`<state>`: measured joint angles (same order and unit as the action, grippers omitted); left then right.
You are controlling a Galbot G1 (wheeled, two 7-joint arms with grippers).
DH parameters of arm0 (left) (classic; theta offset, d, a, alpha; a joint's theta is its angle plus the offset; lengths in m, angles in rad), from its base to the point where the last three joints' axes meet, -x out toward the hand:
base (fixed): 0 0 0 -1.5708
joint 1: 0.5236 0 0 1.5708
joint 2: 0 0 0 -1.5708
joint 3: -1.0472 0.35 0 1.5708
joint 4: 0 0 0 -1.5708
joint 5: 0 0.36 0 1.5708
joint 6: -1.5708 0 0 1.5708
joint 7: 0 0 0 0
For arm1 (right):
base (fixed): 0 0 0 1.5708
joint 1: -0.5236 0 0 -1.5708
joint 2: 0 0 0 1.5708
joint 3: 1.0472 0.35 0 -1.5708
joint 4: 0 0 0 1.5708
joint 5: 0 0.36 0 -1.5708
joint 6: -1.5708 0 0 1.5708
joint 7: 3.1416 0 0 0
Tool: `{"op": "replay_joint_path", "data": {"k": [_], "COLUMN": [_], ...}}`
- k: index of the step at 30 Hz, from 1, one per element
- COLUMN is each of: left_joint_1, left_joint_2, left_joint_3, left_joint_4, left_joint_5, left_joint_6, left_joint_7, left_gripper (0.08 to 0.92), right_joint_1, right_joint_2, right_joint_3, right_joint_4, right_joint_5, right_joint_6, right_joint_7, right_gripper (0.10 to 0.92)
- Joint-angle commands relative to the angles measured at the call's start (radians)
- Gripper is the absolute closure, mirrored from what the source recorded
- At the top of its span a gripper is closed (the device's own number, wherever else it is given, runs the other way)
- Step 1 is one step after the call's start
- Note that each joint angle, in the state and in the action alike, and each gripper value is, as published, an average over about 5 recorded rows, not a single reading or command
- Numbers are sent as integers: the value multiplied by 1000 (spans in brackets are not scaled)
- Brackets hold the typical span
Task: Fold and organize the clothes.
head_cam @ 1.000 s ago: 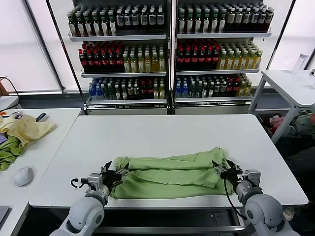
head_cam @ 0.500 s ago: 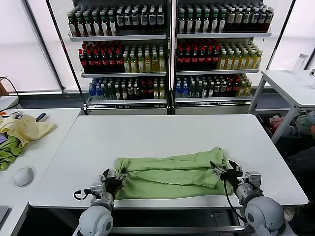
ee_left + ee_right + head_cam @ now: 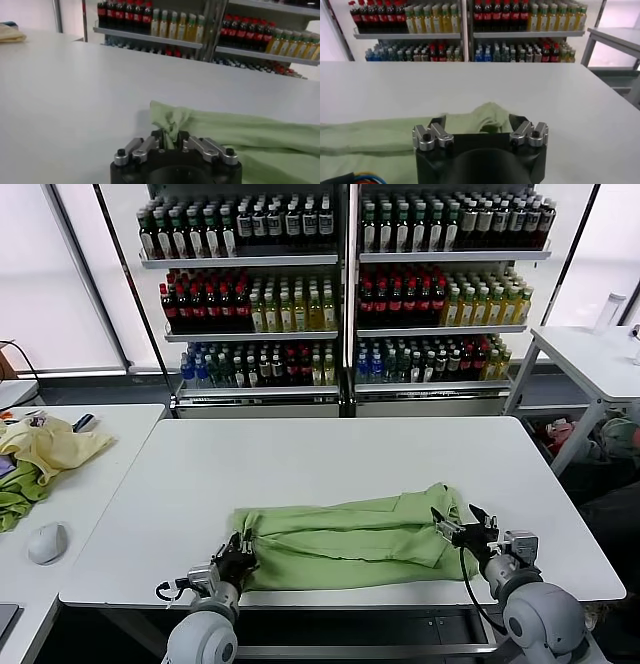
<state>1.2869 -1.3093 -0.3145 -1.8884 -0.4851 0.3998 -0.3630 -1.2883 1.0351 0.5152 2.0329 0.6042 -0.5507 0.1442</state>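
The light green polo shirt (image 3: 345, 536) lies folded into a long strip along the near edge of the white table (image 3: 330, 459). Its print and collar are hidden. My left gripper (image 3: 238, 557) is at the strip's left end, shut on a bunched fold of the fabric (image 3: 172, 131). My right gripper (image 3: 460, 530) is at the strip's right end. Its fingers (image 3: 438, 123) stand wide apart with a bunch of the shirt (image 3: 485, 116) between them, not pinched.
Shelves of bottles (image 3: 345, 289) stand behind the table. A side table on the left holds a pale yellow garment (image 3: 52, 446), a darker green cloth (image 3: 20, 489) and a mouse (image 3: 47, 541). Another white table (image 3: 590, 354) stands at the right.
The left arm has drawn back toward the near edge, its gripper shifting right along the shirt's left end. The right gripper has edged slightly right. The shirt's left end has bunched a little.
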Motion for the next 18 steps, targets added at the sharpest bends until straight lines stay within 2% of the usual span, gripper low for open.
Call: {"op": "replay_joint_path", "data": {"k": [1,4,12,15,18], "left_joint_1": [11,9,-82,-112,-119], "left_joint_2": [116,195,403,440,436], "left_joint_3": [-144,-229,-466,-511,-511], "left_joint_4": [-28,-36,7,15,-24], "left_joint_5": [-103,-174,-379,-487,-616], "left_joint_6": [5,13,56,82,113], "left_joint_7": [36,49,74,74,63], "left_gripper": [833,877,880,880,880], "right_joint_1": [-1,2,12,10,6], "right_joint_2": [0,0,-2,1,-1], "right_joint_3": [6,11,17,16,18], "right_joint_4": [6,7,4,6,8], "right_joint_5": [1,9,22,22,22], "right_joint_6": [2,2,2,3,4], "right_joint_7": [0,2,4,4,3], "right_gripper": [203,203,203,203,203]}}
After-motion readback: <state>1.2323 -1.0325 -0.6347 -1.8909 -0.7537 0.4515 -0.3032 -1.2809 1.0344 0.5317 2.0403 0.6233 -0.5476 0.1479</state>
